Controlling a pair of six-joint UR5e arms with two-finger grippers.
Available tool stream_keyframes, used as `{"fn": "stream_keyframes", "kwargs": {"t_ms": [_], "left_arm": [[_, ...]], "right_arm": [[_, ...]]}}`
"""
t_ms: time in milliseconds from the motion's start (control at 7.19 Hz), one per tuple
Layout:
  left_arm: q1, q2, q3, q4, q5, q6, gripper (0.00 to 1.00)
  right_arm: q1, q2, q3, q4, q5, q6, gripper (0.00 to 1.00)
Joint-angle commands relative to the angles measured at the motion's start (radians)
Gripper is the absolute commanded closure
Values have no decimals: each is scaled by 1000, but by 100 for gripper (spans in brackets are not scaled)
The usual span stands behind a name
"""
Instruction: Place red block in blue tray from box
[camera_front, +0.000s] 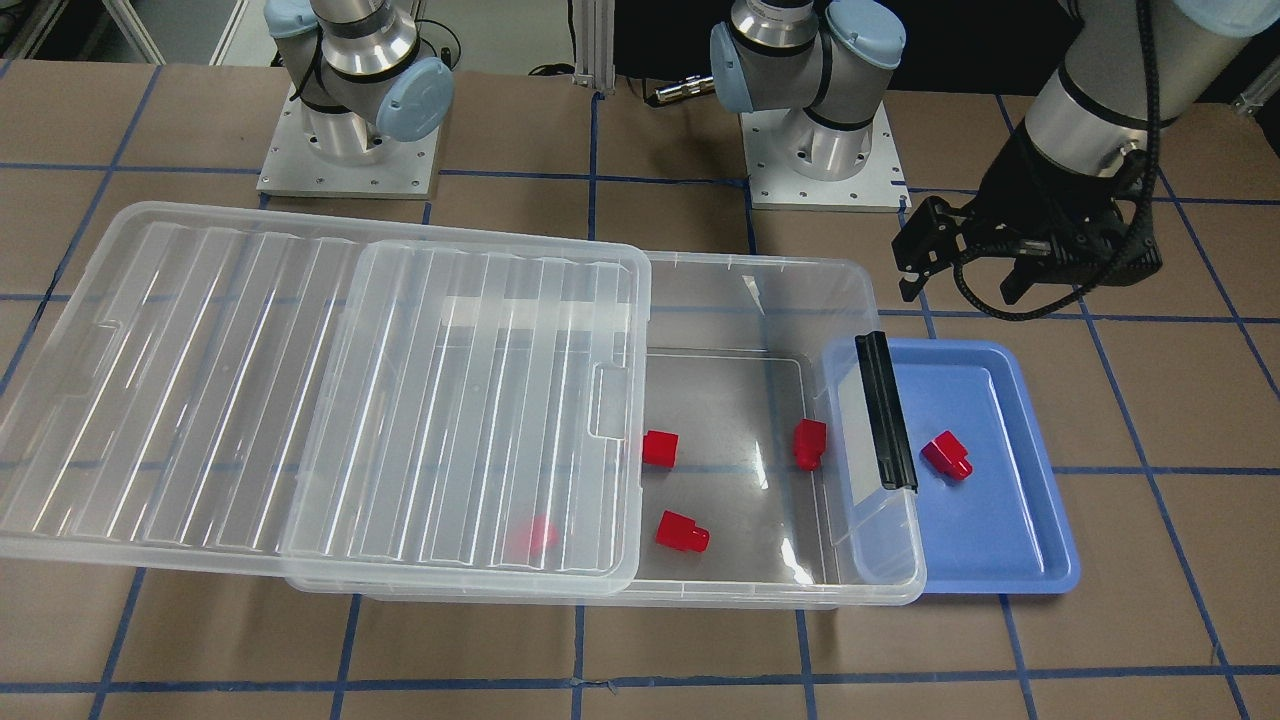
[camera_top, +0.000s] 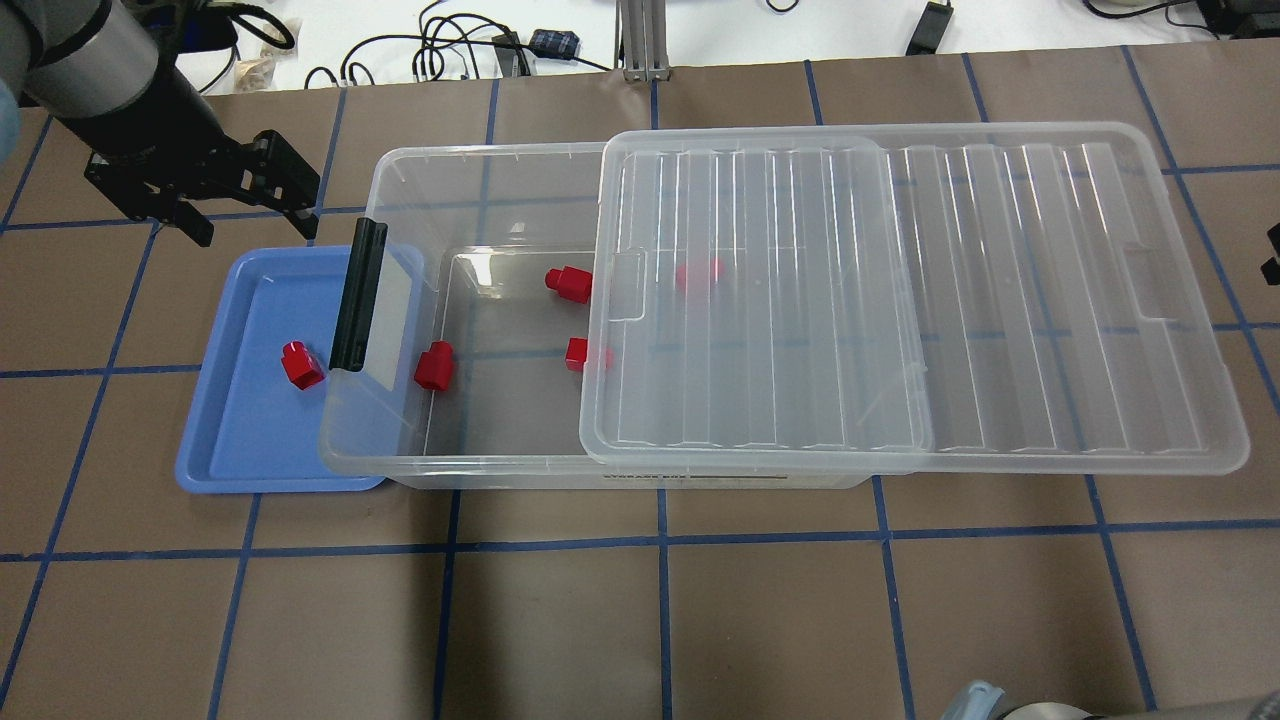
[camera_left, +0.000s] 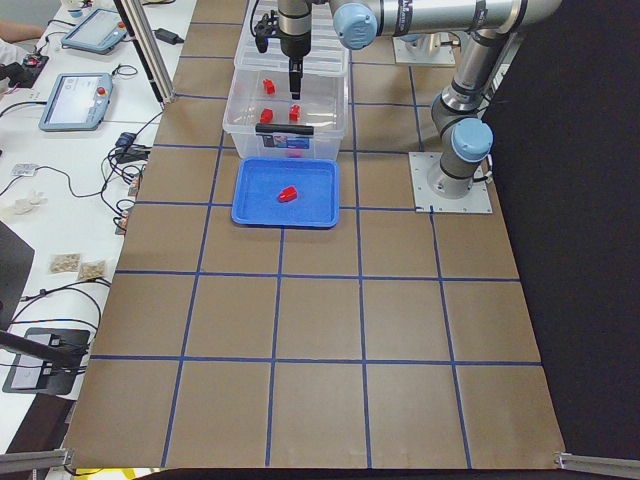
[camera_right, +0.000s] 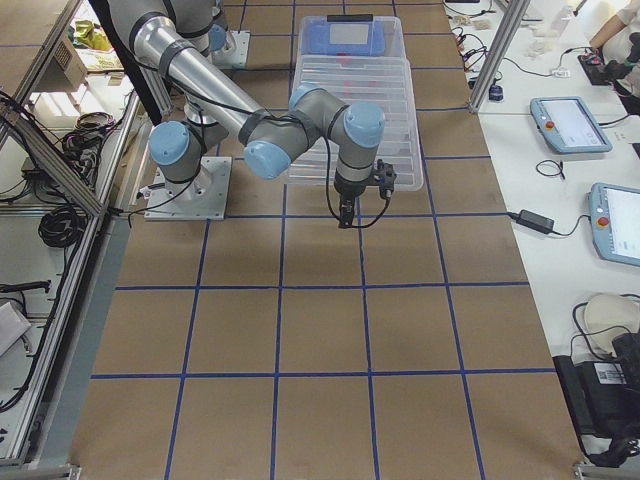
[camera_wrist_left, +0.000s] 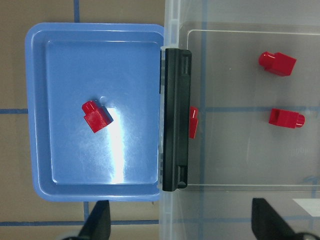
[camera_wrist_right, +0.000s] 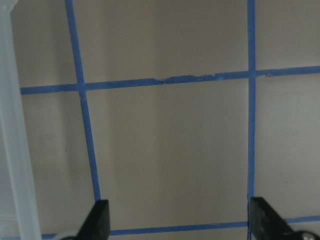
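Our left end effector (camera_front: 958, 288) hangs wide open and empty, so we could easily clip the latch bar (camera_front: 885, 410) on the box (camera_front: 750, 300) reaching for that nearest red block (camera_front: 809, 443).

Robotics lab: two arm base plates (camera_front: 400, 170) bolted to table (camera_front: 640, 640) gridded with blue tape; teach pendants (camera_left: 72, 100), loose cables (camera_top: 440, 62), aluminium framing (camera_right: 497, 50) alongside table.

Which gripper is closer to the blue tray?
Left. The left gripper hovers above the blue tray's edge; the right gripper hangs over the table beyond the lid's far end.
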Motion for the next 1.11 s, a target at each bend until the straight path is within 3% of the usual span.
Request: {"fn": "stream_keyframes", "kwargs": {"t_ms": [0,974], "left_arm": [[-22,24,-39,4,-2,-2,0],[-22,35,-54,-9,7,1,0]], "right_arm": [[8,1,19,-15,8,11,0],[85,-10,57,-13,62,112,0]]}}
